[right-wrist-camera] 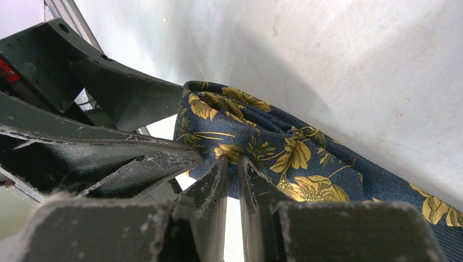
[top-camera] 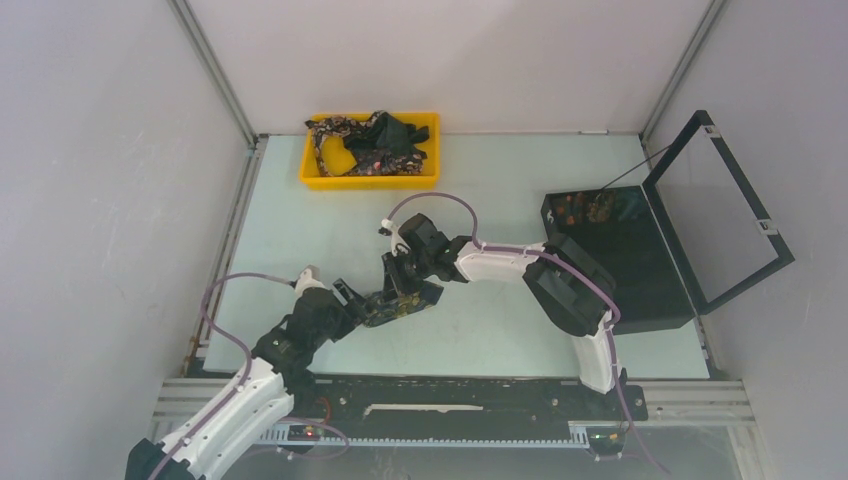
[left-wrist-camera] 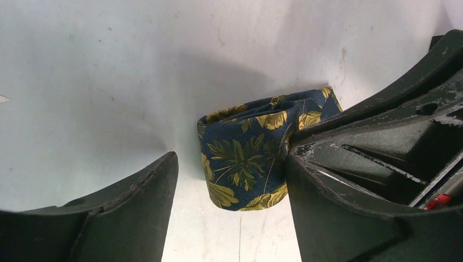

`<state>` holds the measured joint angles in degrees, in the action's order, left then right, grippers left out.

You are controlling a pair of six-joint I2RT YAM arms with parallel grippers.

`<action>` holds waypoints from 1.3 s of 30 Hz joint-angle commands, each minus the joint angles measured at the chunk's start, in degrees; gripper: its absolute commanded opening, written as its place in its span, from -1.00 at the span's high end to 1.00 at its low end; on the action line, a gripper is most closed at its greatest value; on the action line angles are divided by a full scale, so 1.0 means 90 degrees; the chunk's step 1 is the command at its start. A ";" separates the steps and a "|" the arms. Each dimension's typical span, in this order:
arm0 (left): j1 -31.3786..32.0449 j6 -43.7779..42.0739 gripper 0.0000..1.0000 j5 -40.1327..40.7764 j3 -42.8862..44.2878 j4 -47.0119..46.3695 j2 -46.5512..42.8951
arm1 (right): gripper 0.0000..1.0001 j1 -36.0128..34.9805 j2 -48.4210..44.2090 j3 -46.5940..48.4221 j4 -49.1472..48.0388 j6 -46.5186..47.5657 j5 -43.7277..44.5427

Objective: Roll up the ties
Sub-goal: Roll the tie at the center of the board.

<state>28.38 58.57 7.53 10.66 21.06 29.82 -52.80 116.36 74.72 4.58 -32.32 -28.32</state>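
Note:
A dark navy tie (top-camera: pixel 392 306) with gold leaf pattern lies partly rolled on the table between my two grippers. In the left wrist view the roll (left-wrist-camera: pixel 245 158) stands on edge between my left gripper's (left-wrist-camera: pixel 232 164) open fingers, close to the right finger (left-wrist-camera: pixel 338 213). My left gripper (top-camera: pixel 352 300) holds nothing. My right gripper (top-camera: pixel 402 288) comes down at a slant. In the right wrist view it (right-wrist-camera: pixel 233 162) is pinched shut on a fold of the tie (right-wrist-camera: pixel 289 158), whose loose length runs off to the lower right. More ties (top-camera: pixel 368 142) lie heaped in the yellow tray.
The yellow tray (top-camera: pixel 312 172) stands at the back left of the table. A black hinged box (top-camera: pixel 640 270) stands open at the right with rolled ties (top-camera: pixel 585 208) in its back corner. The left gripper's fingers (right-wrist-camera: pixel 114 93) show beside the roll in the right wrist view.

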 commanded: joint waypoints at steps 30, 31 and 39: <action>-0.0107 0.0256 0.52 -0.0671 -0.0309 -0.1666 0.1794 | 0.68 0.0103 0.0009 -0.0245 0.0532 0.0448 0.0480; -0.0107 0.0215 0.55 -0.0624 -0.0276 -0.1589 0.1785 | 0.67 0.0115 -0.0043 -0.0245 0.0572 0.0476 0.0517; -0.0070 -0.0194 0.67 -0.0245 0.0115 -0.0952 0.1640 | 0.55 0.0225 -0.0517 -0.0470 0.0743 0.0557 0.0795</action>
<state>27.51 61.36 1.93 9.80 4.67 44.36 -51.53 114.69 73.21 7.05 -29.04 -24.91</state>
